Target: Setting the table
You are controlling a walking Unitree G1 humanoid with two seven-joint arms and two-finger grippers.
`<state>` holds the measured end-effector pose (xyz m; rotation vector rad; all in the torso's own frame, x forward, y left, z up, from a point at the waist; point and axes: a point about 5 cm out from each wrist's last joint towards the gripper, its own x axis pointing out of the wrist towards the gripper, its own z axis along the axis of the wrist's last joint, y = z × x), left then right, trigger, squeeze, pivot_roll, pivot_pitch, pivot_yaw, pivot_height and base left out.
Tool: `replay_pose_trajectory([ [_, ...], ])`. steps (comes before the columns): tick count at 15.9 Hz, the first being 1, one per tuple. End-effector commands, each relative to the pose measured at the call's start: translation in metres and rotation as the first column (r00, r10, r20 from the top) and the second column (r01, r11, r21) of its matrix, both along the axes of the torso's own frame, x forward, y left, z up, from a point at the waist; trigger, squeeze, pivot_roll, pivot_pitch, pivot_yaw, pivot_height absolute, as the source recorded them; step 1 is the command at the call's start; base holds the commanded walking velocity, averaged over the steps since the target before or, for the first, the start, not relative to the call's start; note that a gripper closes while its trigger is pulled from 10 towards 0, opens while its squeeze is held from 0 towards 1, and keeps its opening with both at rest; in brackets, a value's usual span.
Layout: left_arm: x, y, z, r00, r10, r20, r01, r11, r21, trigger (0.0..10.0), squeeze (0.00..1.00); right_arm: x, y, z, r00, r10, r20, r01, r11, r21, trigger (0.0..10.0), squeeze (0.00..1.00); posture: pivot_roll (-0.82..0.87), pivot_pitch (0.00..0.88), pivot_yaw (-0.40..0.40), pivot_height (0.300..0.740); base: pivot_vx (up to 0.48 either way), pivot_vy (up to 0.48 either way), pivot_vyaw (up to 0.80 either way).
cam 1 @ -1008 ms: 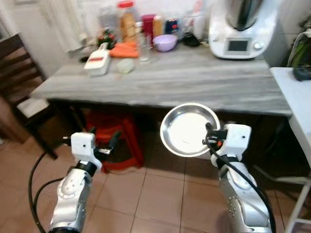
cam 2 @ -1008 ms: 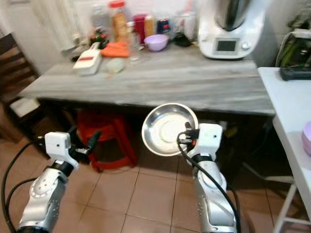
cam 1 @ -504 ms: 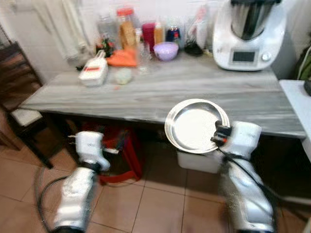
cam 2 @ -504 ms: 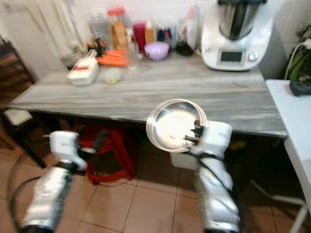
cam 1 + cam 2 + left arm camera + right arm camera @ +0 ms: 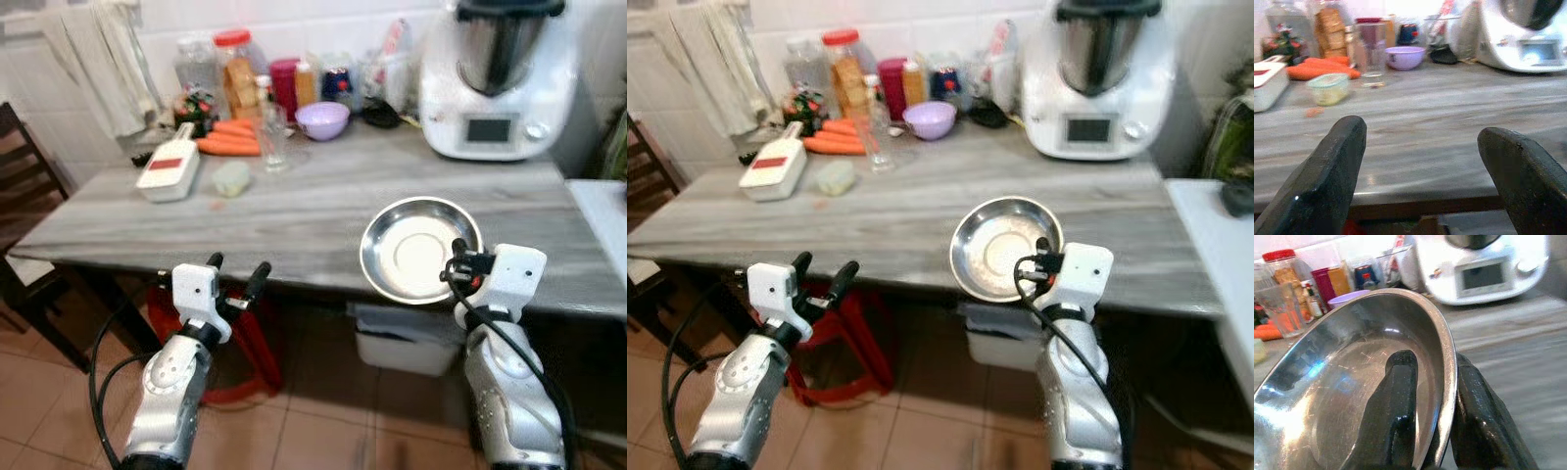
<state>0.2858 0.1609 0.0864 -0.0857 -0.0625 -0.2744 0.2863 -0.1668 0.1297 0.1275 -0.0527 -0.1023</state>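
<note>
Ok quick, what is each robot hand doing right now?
Left end effector: open, holding nothing.
Right end effector: shut on the rim of the steel plate.

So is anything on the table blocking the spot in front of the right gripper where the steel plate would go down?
Nothing visible. The right gripper holds the steel plate by its rim above the table's bare near edge. The glass, white box and appliance all stand farther back.

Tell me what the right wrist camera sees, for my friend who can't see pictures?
The right hand pinches the rim of a shiny metal plate, one black finger inside it and one behind. Past the plate is a grey wooden table with a white kitchen machine, jars and a purple bowl at the back.
</note>
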Motion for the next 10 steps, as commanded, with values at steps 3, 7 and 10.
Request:
replay_pose_trajectory([
  [3,0.0017,0.0018,0.0015,1.0,0.0,0.002,0.0,1.0,0.006,10.0,0.0,0.0032,0.0053,0.0059,1.0,0.019,0.025,-0.019,1.0,-0.007,10.0,0.0,-0.01,0.0,0.102,0.74,0.396,0.0,0.0],
  [7,0.0015,0.002,0.0009,1.0,0.001,-0.002,-0.001,1.0,0.005,10.0,0.0,0.0043,0.0065,0.0023,1.0,0.024,0.015,-0.024,1.0,-0.003,10.0,0.0,-0.01,0.0,0.102,0.74,0.396,0.0,0.0],
  [10,0.0007,0.0021,0.0003,1.0,0.002,-0.004,-0.002,1.0,-0.002,10.0,0.0,0.0051,0.0093,0.0011,1.0,0.029,0.01,-0.029,1.0,0.007,10.0,0.0,-0.01,0.0,0.101,0.74,0.244,0.0,0.0],
])
